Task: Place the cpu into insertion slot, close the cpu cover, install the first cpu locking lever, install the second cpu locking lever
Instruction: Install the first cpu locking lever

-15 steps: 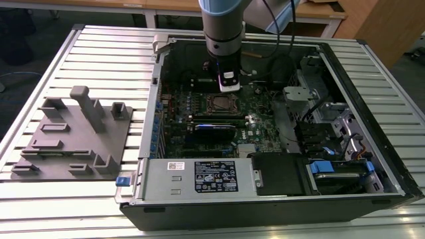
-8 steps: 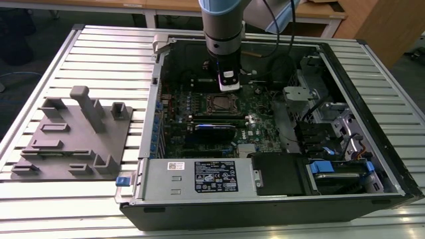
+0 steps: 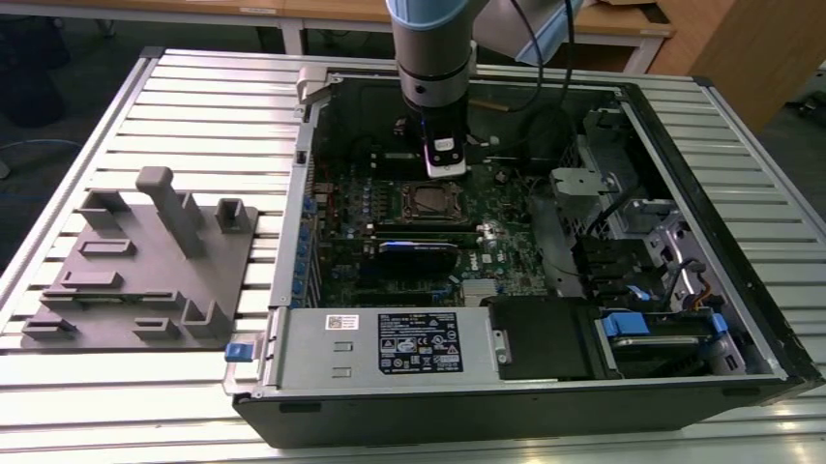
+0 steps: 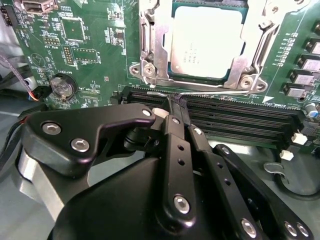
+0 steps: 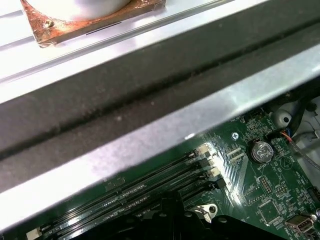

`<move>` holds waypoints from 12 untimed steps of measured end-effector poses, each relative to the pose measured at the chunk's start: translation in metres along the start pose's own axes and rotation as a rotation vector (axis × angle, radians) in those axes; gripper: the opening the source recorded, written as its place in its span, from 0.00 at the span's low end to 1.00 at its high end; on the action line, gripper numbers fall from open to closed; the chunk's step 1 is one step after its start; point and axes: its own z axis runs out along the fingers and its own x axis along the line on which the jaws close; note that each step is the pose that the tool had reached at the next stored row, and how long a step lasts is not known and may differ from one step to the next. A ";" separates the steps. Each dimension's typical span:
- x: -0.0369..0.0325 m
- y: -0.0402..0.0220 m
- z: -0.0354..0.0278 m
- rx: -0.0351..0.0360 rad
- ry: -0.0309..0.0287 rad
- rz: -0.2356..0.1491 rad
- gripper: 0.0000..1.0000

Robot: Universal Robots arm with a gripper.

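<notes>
Pinching fingers: the gripper has its two black fingers pressed together with no gap showing. The tips are at the thin wire locking lever, but I cannot tell whether the wire is caught between them.
Lever axis: it runs along the socket edge nearest the gripper, parallel to the long black memory slots.
Direction: the cpu lies straight ahead of the fingertips, just beyond the lever.
Cpu: seated in the insertion slot, silver top showing.
Cpu cover: down flat, framing the chip.
Exterior view: the arm hangs over the open computer case, close above the board.
</notes>
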 end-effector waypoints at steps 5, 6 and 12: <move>-0.0007 -0.0014 0.0001 -0.0003 -0.0004 0.000 0.11; -0.0007 -0.0016 0.0002 -0.0004 -0.0005 0.000 0.11; -0.0007 -0.0017 0.0007 -0.0006 -0.0013 0.000 0.11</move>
